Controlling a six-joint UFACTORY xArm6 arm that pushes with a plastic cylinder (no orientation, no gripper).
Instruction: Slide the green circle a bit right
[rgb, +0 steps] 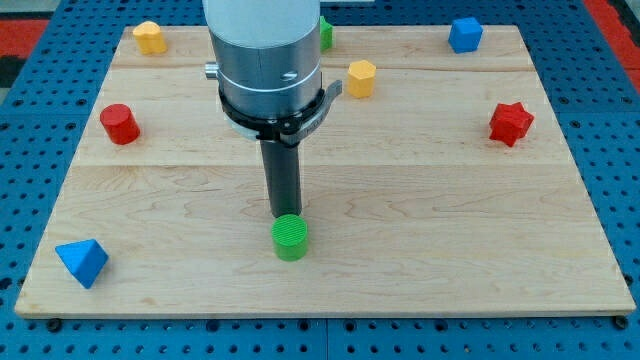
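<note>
Camera view shows my tip (283, 214) on the board (420, 250), touching or just behind the green circle (290, 238) at its 12 o'clock, near the board's bottom centre. No claw exists on this rod, so nothing is gripped; it can only shove. From this side a push would drive the circle toward 6, not right, so I judge the tip needs to reach its 9 o'clock first. Toward 3 o'clock lies bare wood, with the red star (511, 123) well apart

Showing green circle (290, 237) with ribbed top, red cylinder (119, 123), red star (511, 122), blue triangle (82, 261), blue block (464, 34), two yellow blocks (148, 36) (361, 77), pale wood-grain board (430, 230).
</note>
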